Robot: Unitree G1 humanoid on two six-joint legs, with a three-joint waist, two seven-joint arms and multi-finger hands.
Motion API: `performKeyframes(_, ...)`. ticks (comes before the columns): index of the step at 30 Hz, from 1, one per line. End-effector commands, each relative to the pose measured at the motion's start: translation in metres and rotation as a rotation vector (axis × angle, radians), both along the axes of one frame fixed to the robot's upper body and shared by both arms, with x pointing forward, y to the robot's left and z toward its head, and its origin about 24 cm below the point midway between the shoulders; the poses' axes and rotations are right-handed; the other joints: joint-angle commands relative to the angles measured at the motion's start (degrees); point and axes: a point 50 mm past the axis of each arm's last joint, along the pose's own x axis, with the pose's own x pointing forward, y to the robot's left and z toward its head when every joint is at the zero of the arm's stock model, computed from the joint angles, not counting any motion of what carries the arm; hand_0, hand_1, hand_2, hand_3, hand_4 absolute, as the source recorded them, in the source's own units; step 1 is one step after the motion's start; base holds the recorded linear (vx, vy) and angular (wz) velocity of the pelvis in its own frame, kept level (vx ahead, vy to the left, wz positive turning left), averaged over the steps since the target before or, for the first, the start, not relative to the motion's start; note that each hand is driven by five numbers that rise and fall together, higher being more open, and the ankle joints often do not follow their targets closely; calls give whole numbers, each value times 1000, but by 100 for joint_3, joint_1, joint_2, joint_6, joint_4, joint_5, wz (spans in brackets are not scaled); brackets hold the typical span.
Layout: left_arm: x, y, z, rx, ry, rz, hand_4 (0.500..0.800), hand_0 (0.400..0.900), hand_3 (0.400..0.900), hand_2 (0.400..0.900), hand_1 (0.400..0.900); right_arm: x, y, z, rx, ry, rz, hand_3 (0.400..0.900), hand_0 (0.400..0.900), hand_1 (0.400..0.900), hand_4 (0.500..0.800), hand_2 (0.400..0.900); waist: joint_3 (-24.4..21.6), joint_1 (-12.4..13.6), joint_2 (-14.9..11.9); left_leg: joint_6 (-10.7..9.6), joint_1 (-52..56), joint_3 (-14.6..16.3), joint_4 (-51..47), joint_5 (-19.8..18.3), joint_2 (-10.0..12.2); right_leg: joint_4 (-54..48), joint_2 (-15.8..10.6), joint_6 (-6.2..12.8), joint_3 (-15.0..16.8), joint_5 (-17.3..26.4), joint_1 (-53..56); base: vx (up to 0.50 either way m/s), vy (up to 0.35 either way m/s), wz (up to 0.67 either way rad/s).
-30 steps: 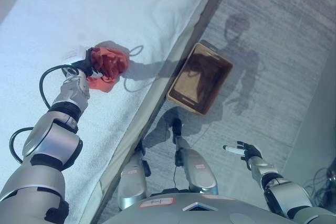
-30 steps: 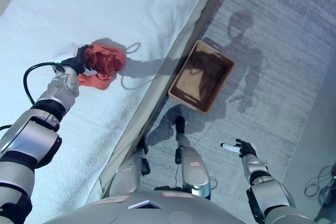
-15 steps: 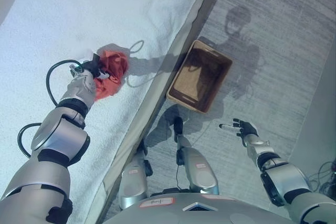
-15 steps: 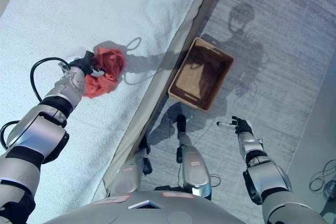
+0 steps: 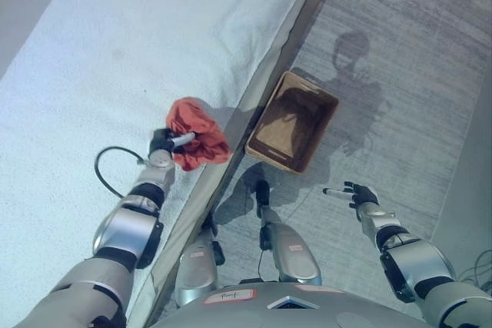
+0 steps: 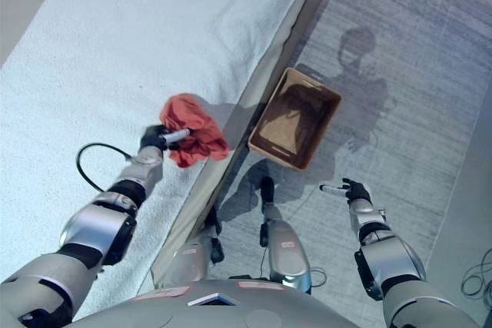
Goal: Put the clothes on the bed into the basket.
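Note:
My left hand [image 5: 165, 142] is shut on a crumpled red cloth [image 5: 195, 134] and holds it at the near edge of the white bed [image 5: 115, 44]. The cloth also shows in the right eye view [image 6: 190, 131]. A brown rectangular basket [image 5: 292, 132] stands on the floor beside the bed, to the right of the cloth, and looks empty. My right hand [image 5: 358, 193] hangs over the floor at the lower right, fingers spread, holding nothing.
Grey carpet [image 5: 400, 51] covers the floor to the right of the bed. The bed's edge [image 5: 261, 74] runs diagonally between the cloth and the basket.
My left hand has moved the red cloth right toward the bed's edge. The camera has shifted. My right hand stays about where it was.

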Motion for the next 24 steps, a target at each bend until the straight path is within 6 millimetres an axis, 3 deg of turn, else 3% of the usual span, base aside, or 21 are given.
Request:
performKeyframes(1,37,-21,45,-89,-255,1,500,400,400,400,400,10,-9,10,-60,-21,-73,900,900,900,800,900,97,81,133,-68,50,-232,-36,-120,51,-8,178,306,-152,-550,441,25,-32,-13)
performKeyframes(7,43,-50,52,-111,-294,-79,500,400,400,400,400,11,-1,7,-59,-26,-62,900,900,900,800,900,0,-9,302,-44,359,-35,-36,-229,29,-8,200,285,26,-595,618,22,-15,-24)
performKeyframes(18,59,-73,76,-34,-355,-221,500,400,400,400,400,-27,-20,-6,-94,48,-94,900,900,900,800,900,-83,-335,854,-74,587,423,-36,-440,57,-8,270,332,441,-656,586,35,4,-34)
performKeyframes(24,68,-80,91,25,-374,-283,500,400,400,400,400,-31,-28,-5,-108,46,-97,900,900,900,800,900,-114,-485,1048,-102,609,664,-36,-474,92,-8,345,338,641,-625,458,44,-26,-30)
